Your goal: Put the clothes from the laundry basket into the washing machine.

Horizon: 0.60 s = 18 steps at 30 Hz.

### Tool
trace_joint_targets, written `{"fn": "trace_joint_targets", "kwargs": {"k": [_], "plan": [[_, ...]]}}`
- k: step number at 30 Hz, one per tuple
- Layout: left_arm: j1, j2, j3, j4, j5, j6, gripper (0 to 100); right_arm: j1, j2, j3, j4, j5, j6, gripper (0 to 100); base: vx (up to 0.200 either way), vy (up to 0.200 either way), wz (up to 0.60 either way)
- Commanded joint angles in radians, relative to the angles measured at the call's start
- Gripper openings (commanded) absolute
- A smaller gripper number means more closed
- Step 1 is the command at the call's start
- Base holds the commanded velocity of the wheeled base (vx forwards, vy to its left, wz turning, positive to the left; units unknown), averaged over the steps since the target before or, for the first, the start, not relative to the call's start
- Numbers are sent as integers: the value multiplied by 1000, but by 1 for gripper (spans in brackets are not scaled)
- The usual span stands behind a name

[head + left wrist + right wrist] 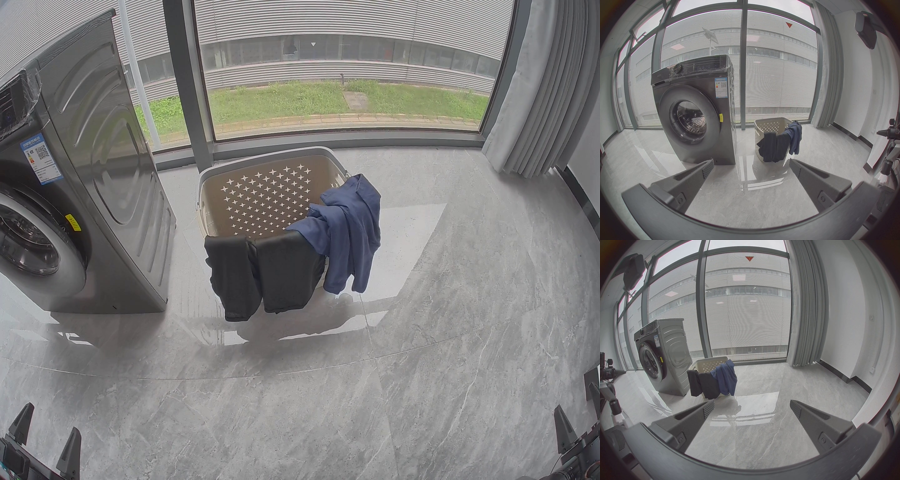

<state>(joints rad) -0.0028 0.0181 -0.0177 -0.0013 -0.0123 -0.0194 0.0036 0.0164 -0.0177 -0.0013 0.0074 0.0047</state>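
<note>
The floor is gleaming, glossy smooth grey stone tile. The washing machine is showing a satin metal shell. The laundry basket is looking like matt beige plastic, the blue garment and black garment hanging as soft matt cloth.

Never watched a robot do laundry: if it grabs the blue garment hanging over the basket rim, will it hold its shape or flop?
Probably flops: the blue garment drapes in soft folds over the laundry basket rim. Its long hanging part would likely dangle. It looks thin, so probably light.

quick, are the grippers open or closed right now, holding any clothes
The dark grey left gripper: open, holding nothing.
The dark grey right gripper: open, holding nothing.
</note>
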Motion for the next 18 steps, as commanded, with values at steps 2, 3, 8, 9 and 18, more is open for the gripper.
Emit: {"fn": "trace_joint_targets", "kwargs": {"k": [2,3,8,9,18], "plan": [[0,-15,18,0,0,-1,100,-1,-16,18,0,0,0,100,200,0,0],[0,-15,18,0,0,-1,100,-1,-16,18,0,0,0,100,200,0,0],[0,-15,18,0,0,-1,100,1,-16,18,0,0,0,100,200,0,0],[-2,-15,18,0,0,-1,100,1,-16,18,0,0,0,100,200,0,0],[0,-15,18,0,0,-1,100,1,-16,18,0,0,0,100,111,0,0]]}}
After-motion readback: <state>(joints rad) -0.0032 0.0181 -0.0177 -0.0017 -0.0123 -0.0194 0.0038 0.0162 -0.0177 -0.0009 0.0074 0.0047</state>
